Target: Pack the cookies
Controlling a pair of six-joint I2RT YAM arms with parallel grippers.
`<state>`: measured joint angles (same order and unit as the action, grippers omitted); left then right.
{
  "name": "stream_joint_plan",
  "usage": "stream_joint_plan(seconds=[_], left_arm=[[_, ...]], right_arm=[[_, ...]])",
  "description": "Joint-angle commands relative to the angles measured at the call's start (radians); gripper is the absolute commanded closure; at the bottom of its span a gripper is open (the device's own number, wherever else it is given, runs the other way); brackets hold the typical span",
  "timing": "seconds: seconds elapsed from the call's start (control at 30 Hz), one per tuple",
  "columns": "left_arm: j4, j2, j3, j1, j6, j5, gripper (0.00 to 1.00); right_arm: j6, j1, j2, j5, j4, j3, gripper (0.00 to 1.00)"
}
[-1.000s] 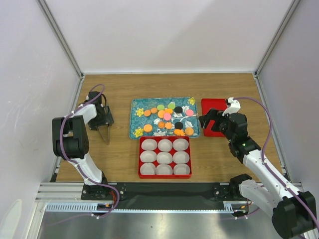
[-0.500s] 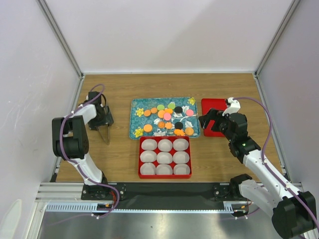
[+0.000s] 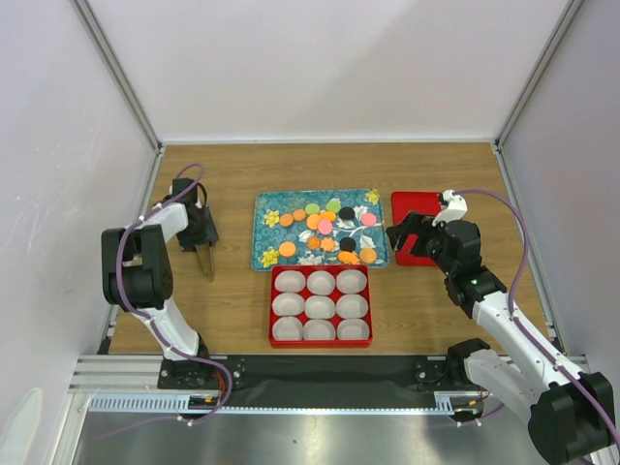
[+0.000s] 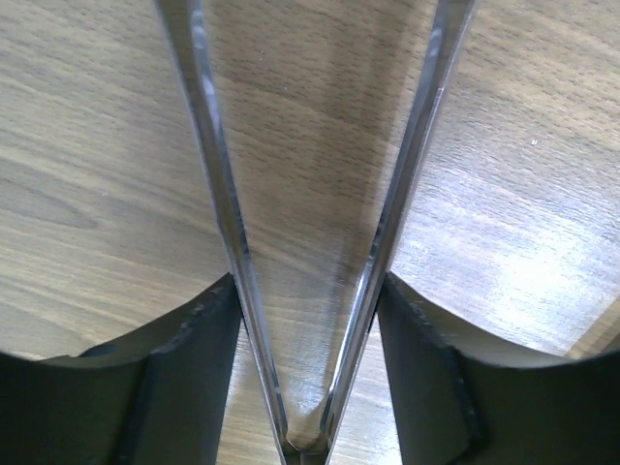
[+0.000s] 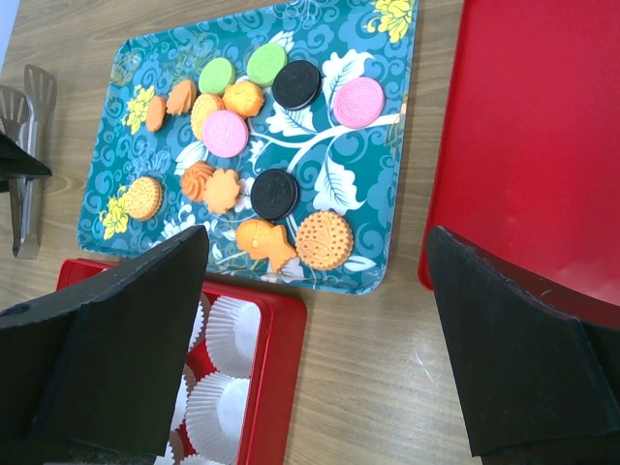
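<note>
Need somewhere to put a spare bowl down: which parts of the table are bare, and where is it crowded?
Bare wood: the far strip between the teal tray and the back wall, and the patch between the tongs and the red box. Crowded: the tray's cookies, the box's paper cups, and around the red lid, where the right gripper hovers.

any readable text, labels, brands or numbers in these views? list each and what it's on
No readable text in any view.
black cookies: stamped pattern on the faces, too small to read.
tray: printed flowers and leaves only, no words.
red box, red lid, tongs: no markings visible.
</note>
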<state>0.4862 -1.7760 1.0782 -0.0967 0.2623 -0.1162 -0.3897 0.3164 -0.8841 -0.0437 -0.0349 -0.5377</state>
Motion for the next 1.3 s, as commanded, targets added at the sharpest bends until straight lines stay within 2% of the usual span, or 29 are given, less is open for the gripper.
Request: stream_joint_plan(seconds=[0.0,0.3,0.73,1.0,1.27], left_arm=[[0.072,-0.037,-0.014,0.014,0.002,0.036,0.4],[0.159,0.163,0.084,0.035,0.038,0.046,0.4],[0.207,0.358,0.088,0.088,0.068,0.03,0.36],[0.278,0.469,0.141,0.187,0.055,0.033,0.38],[0.327,0.507,0.169,0.385,0.074,-0.01,0.45]], right_arm=[[0.009,-0.005,0.014,-0.01,-0.036,-0.004,0.0],[0.008,-0.004,0.005,-0.018,-0.037,-0.004,0.0],[0.008,-0.005,-0.01,-0.024,-0.042,-0.004,0.0],[0.006,-0.004,-0.016,-0.035,-0.04,-0.004,0.0],[0.006,-0.002,-0.032,-0.036,-0.043,-0.008,0.0]])
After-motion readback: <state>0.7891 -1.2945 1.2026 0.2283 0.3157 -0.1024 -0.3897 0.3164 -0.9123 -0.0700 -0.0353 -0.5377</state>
